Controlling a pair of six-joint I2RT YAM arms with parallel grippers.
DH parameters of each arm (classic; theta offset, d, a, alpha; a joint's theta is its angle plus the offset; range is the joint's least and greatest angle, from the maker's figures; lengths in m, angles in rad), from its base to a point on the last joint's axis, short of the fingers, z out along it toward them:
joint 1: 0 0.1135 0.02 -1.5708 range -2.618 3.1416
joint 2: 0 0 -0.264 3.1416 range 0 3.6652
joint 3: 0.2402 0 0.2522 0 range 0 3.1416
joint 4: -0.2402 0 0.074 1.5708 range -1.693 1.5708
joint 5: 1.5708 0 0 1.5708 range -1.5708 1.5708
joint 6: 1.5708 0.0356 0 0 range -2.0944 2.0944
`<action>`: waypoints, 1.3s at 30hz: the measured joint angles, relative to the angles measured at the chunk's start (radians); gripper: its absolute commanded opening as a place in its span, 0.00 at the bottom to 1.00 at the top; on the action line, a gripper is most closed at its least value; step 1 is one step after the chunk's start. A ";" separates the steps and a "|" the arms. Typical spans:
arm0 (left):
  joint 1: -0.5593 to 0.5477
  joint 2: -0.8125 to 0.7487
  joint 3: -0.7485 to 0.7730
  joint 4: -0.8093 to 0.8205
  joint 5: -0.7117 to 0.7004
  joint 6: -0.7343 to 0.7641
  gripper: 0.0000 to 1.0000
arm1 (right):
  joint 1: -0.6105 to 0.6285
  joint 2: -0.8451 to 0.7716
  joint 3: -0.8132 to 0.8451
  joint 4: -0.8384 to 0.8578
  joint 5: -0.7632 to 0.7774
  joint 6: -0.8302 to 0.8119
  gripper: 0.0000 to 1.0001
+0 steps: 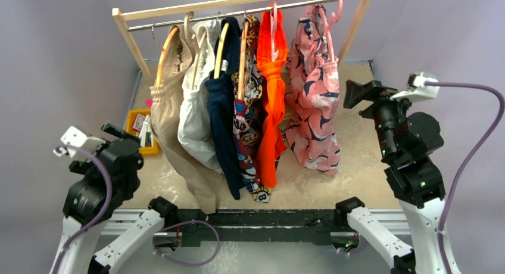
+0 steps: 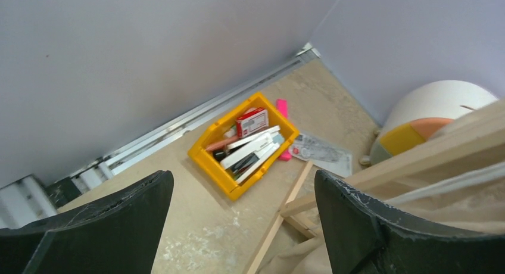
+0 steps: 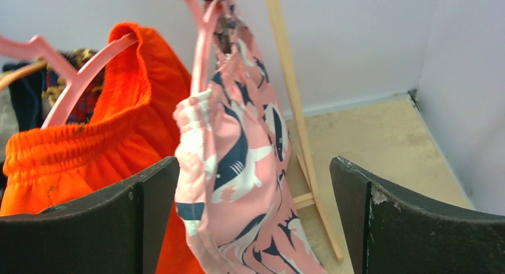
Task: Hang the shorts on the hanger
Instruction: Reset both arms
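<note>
The pink shorts (image 1: 312,95) with the navy-and-white print hang from the pink hanger (image 1: 327,21), whose hook sits over the metal rail at the right end of the rack. In the right wrist view the shorts (image 3: 238,167) drape from the hanger's thin arm (image 3: 202,53). My right gripper (image 1: 352,93) is just right of the shorts, open, its fingers (image 3: 381,208) wide apart and off the fabric. My left gripper (image 1: 116,131) is at the left of the table, open and holding nothing, with its fingers (image 2: 363,220) spread above the table.
A bright orange garment (image 1: 273,77) on another pink hanger hangs next to the shorts, then several garments on wooden hangers. The wooden rack's upright (image 3: 292,89) stands behind the shorts. A yellow bin (image 2: 205,158) of small items sits by the rack's left foot.
</note>
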 measured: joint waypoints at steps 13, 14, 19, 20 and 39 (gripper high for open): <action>0.000 0.340 0.086 -0.216 0.122 -0.124 0.92 | 0.000 -0.039 -0.019 -0.134 0.129 0.209 0.99; 0.000 0.337 0.094 -0.211 0.139 -0.096 0.96 | 0.000 -0.041 -0.019 -0.132 0.110 0.196 0.99; 0.000 0.249 0.134 -0.144 0.192 0.007 0.98 | 0.000 -0.133 -0.088 -0.021 0.032 0.118 0.99; 0.000 0.218 0.136 -0.134 0.193 0.016 0.98 | 0.000 -0.163 -0.118 0.010 0.019 0.106 0.99; 0.000 0.242 0.379 0.355 0.058 0.453 0.93 | 0.001 0.039 -0.032 0.166 0.116 0.060 0.99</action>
